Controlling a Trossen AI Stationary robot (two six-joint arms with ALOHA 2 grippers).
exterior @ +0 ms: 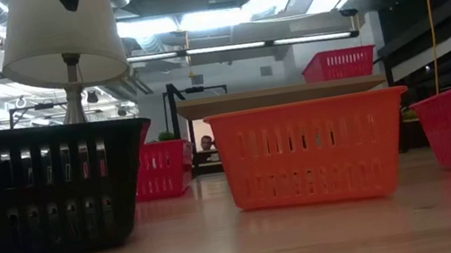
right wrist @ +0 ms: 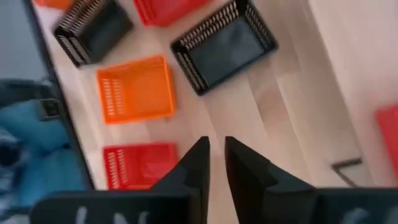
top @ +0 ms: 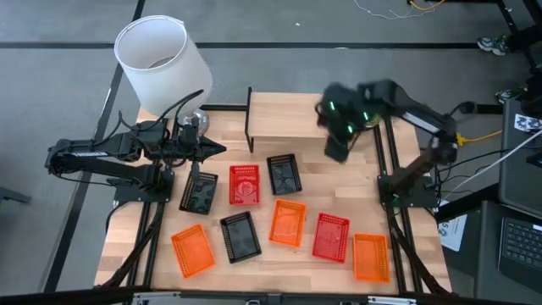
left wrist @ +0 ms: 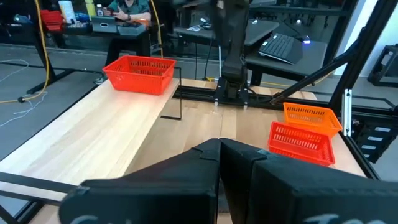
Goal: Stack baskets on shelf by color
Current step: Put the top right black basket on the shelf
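A: Where is the red perforated plastic basket (left wrist: 139,73)?
B: On the light-wood plank shelf (left wrist: 87,140), apart from both grippers.
A: The grippers?
B: Left gripper (left wrist: 219,163) clenched, empty; right gripper (right wrist: 213,163) slightly parted, holding nothing.

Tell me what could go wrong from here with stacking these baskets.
One red basket already sits on the shelf, so knocking it is possible. The right pincer hangs empty over a crowded spread; a black basket lies close beside a red one, so a grab might nudge neighbours.

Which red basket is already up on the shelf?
The red basket sitting alone on the shelf. The other red baskets are down on the table.
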